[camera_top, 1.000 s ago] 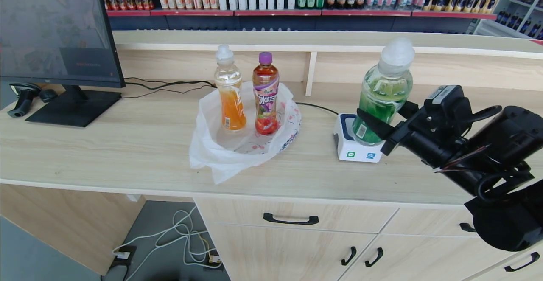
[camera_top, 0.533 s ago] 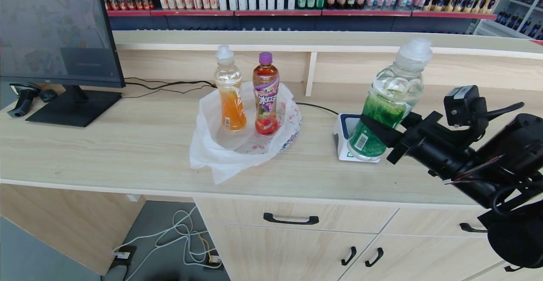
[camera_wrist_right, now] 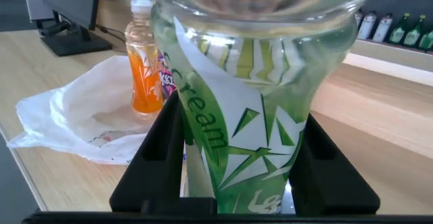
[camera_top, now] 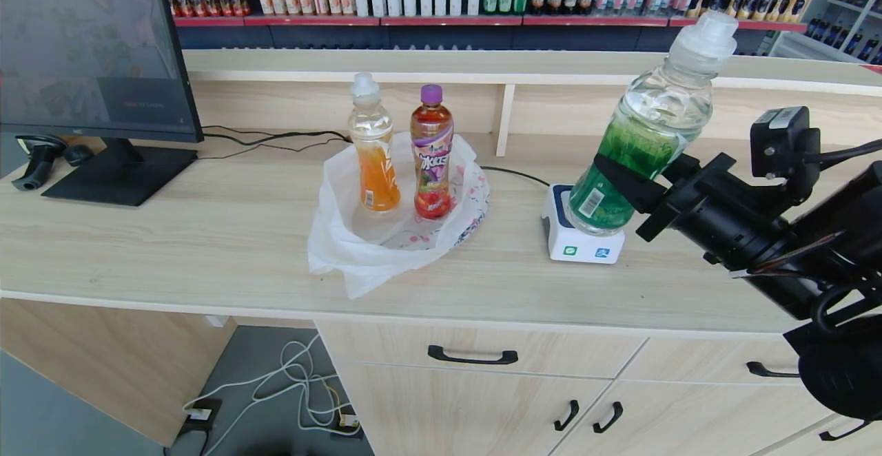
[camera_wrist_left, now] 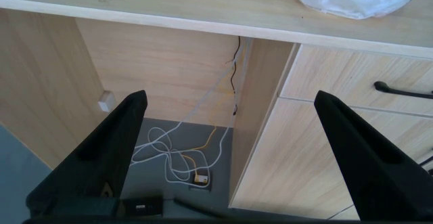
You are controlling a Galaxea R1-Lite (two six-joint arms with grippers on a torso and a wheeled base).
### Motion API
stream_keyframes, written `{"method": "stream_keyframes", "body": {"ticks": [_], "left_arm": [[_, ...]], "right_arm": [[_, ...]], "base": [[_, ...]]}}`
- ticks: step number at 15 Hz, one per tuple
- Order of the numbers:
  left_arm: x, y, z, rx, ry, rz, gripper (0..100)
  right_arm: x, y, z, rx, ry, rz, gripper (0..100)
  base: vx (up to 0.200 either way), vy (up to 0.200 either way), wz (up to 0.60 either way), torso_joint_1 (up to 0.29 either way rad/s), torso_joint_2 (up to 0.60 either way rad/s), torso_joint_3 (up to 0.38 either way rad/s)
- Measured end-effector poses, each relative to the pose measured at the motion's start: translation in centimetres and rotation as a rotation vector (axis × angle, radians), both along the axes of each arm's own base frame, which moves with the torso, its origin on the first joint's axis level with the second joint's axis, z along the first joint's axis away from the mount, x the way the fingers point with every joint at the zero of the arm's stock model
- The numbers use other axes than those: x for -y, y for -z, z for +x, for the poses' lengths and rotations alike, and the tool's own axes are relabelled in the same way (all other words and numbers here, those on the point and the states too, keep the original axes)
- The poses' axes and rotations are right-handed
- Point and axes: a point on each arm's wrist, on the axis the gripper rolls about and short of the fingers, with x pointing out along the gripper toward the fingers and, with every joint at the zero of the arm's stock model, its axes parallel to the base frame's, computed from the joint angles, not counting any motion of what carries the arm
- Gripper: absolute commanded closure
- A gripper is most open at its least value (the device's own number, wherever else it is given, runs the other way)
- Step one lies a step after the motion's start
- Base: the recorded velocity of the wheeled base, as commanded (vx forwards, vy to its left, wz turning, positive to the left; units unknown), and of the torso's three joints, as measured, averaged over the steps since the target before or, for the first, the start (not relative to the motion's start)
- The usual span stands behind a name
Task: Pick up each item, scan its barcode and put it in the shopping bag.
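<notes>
Right gripper [camera_top: 630, 184]: fingers clamped on the lower body of the green bottle [camera_top: 648, 132], one on each side of the label. Bottle is tilted, cap up and away from the bag, base low over the scanner box [camera_top: 582, 246]; can't tell if they touch. The green label has a white barcode patch low on the side facing the head camera, and white lettering shows in the right wrist view.

Left gripper [camera_wrist_left: 230, 105]: fingers wide apart, holding nothing, low in front of the cabinet.

Count on the counter [camera_top: 207, 235]:
- 3 task bottles: 1 held, 2 upright in the shopping bag [camera_top: 344, 249].
- In the bag: orange bottle [camera_top: 372, 160] and red bottle [camera_top: 432, 160] with a purple cap and a printed label, side by side.
- 1 white bag, 1 scanner box, 1 monitor [camera_top: 89, 49] at the left end.
</notes>
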Motion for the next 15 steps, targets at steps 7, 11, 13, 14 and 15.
{"method": "stream_keyframes", "body": {"ticks": [7,11,13,14,15], "left_arm": [[0.00,0.00,0.00,0.000,-0.001,-0.001,0],[0.00,0.00,0.00,0.000,-0.001,-0.001,0],[0.00,0.00,0.00,0.000,0.000,-0.001,0],[0.00,-0.01,0.00,0.001,-0.001,-0.001,0],[0.00,0.00,0.00,0.000,-0.001,-0.001,0]], "right_arm": [[-0.06,-0.55,0.27,0.014,-0.001,0.014,100],[-0.09,-0.39,0.22,0.010,-0.005,0.012,100],[-0.10,-0.36,0.22,0.008,-0.006,0.012,100],[-0.10,-0.37,0.22,0.009,-0.006,0.012,100],[-0.12,-0.40,0.22,0.010,-0.007,0.013,100]], "base": [[0.000,0.143,0.00,0.004,0.00,-0.001],[0.000,0.200,0.00,-0.001,0.00,0.005],[0.000,0.200,0.00,0.007,0.00,-0.005],[0.000,0.200,0.00,-0.002,0.00,0.007],[0.000,0.200,0.00,0.007,0.01,0.002]]}}
